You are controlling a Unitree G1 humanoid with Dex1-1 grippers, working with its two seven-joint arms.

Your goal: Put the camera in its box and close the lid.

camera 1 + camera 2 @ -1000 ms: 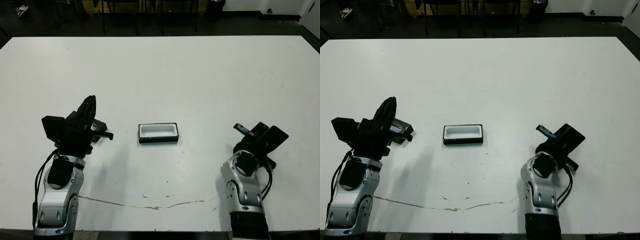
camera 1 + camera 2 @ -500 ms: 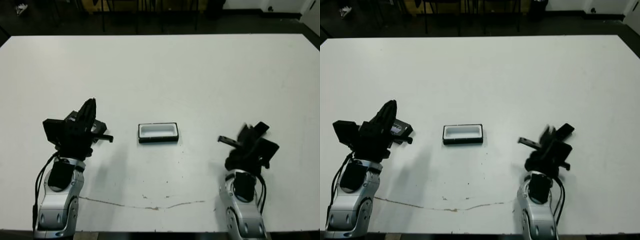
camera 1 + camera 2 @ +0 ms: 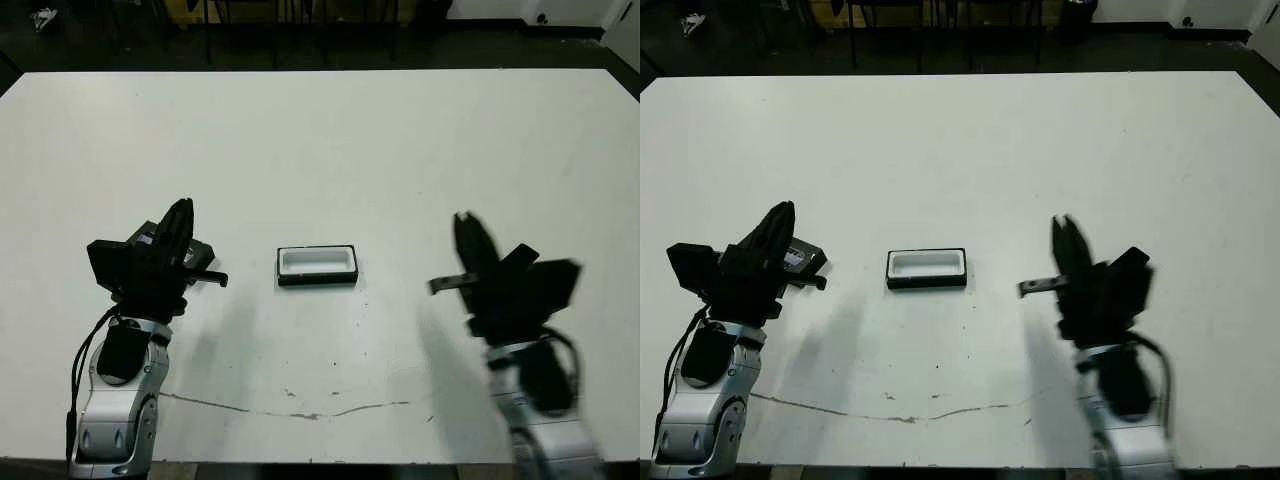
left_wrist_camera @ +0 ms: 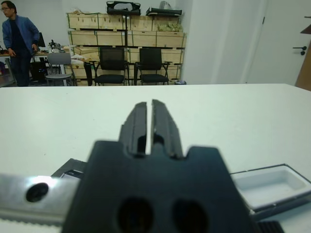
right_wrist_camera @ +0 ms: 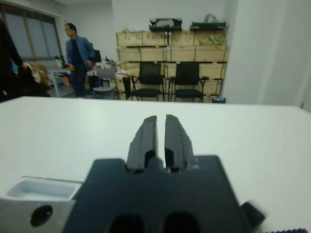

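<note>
An open white-lined box [image 3: 317, 266] sits on the white table [image 3: 330, 140] between two robot arms. The left gripper [image 4: 149, 108] and right gripper [image 5: 161, 121] are both clenched, holding nothing. A dark slab, likely the lid [image 3: 803, 258], lies under the left gripper.

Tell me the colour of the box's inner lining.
White, inside the black box; clearest in the left eye view.

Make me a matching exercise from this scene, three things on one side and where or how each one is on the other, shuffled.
Things:
1. box
2. lid
3. right gripper

Descriptions:
A. to the right of the box, fingers together
B. open, white inside
C. on the table by the left gripper

Pairs: 1-B, 2-C, 3-A
</note>
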